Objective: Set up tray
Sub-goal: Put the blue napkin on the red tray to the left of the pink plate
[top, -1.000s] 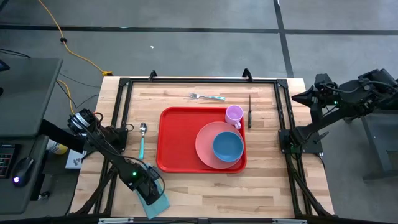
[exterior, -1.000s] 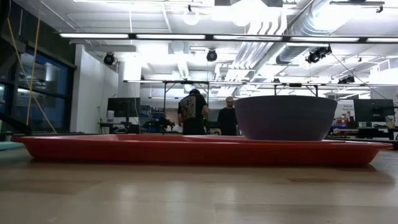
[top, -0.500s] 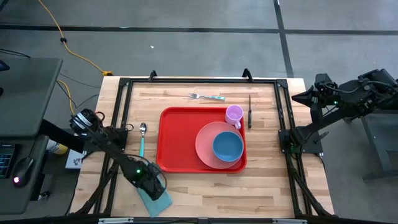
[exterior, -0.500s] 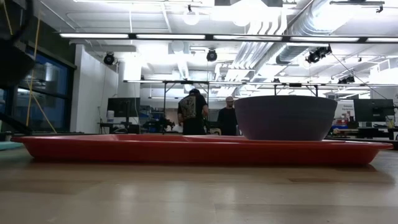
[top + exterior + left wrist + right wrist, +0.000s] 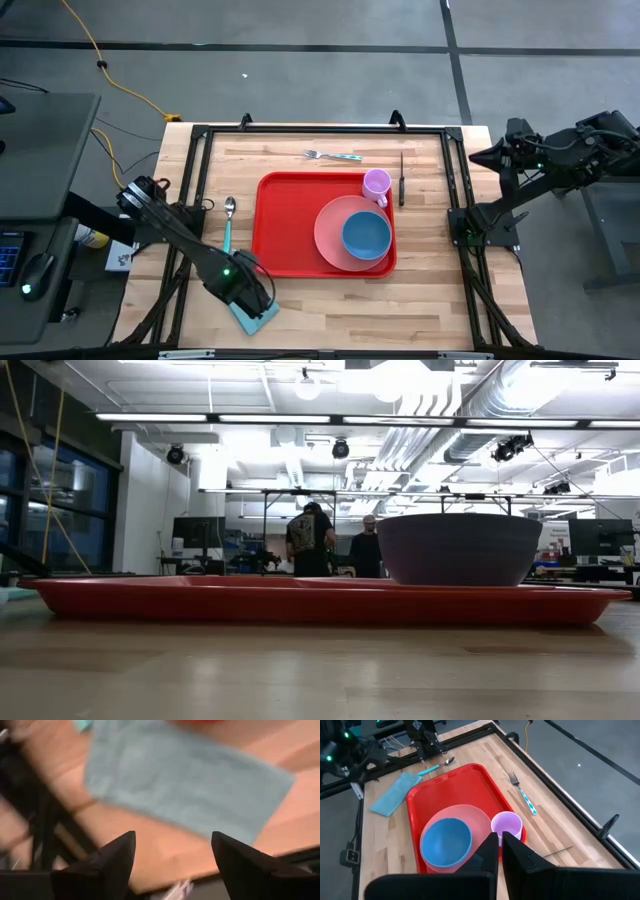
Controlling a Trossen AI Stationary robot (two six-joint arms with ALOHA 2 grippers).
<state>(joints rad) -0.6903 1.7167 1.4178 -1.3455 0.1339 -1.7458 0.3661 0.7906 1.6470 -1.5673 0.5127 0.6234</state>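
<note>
**Fingers spread over the blue cloth, tray loaded at table centre**

Fingers (image 5: 112, 862) of the left gripper (image 5: 247, 293) stand wide apart with nothing between them, poised above the light blue cloth (image 5: 256, 317) at the near left corner of the table (image 5: 330, 300). From the left wrist view the cloth lies flat on the wood just ahead of the fingertips; the picture is blurred there, so whether they touch it I cannot say. The right gripper (image 5: 496, 845) has its fingers pressed together, empty, and that arm waits folded up off the right edge of the table.

On the wooden table, the tray (image 5: 290, 225), red and rectangular with rounded corners, lies flat in the middle. On its right half sits a round pink plate (image 5: 332, 245), and a blue bowl (image 5: 366, 235) rests on the plate toward its right side. A small lilac cup (image 5: 376, 184) stands in the far right corner of the tray, just beside the plate's far rim.

Off the tray, a spoon (image 5: 228, 222) with a teal handle lies just to its left, bowl end pointing far. A fork (image 5: 333, 155) with a teal handle lies crosswise on the wood beyond the tray's far edge. A dark knife (image 5: 401, 178) lies just beside the tray's right side, near the cup.

In the low view two people (image 5: 312, 540) stand in the room well behind the table.
</note>
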